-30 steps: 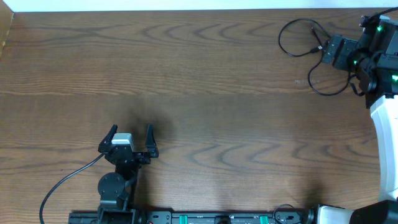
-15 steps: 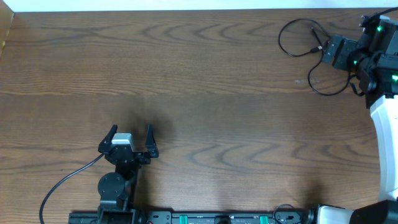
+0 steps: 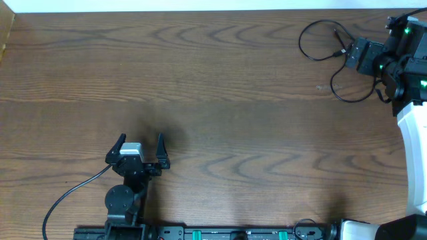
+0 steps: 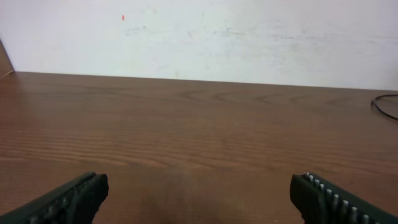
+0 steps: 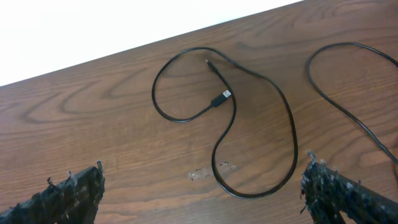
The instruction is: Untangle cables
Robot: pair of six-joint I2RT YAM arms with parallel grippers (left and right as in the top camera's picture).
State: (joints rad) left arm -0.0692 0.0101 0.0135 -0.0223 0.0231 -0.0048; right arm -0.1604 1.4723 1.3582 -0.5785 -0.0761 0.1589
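Observation:
Thin black cables lie in loose loops at the table's far right. One cable [image 3: 319, 41] curls into a loop with a small plug [image 5: 222, 98] near its middle, and a second cable [image 3: 350, 95] arcs beside it [image 5: 348, 44]. My right gripper [image 3: 367, 57] hovers just right of them, open, nothing between its fingers [image 5: 202, 199]. In the right wrist view a bend of the first cable [image 5: 255, 194] lies between the two fingertips, untouched. My left gripper [image 3: 140, 148] is open and empty [image 4: 200, 202] near the front left, far from the cables.
A thin black cord [image 3: 70, 193] runs from the left gripper's wrist off the front edge. A pale smudge [image 5: 205, 173] marks the wood beside the cables. A white wall [image 4: 199, 31] backs the table's far edge. A sliver of cable [image 4: 375, 104] shows at the left wrist view's right edge.

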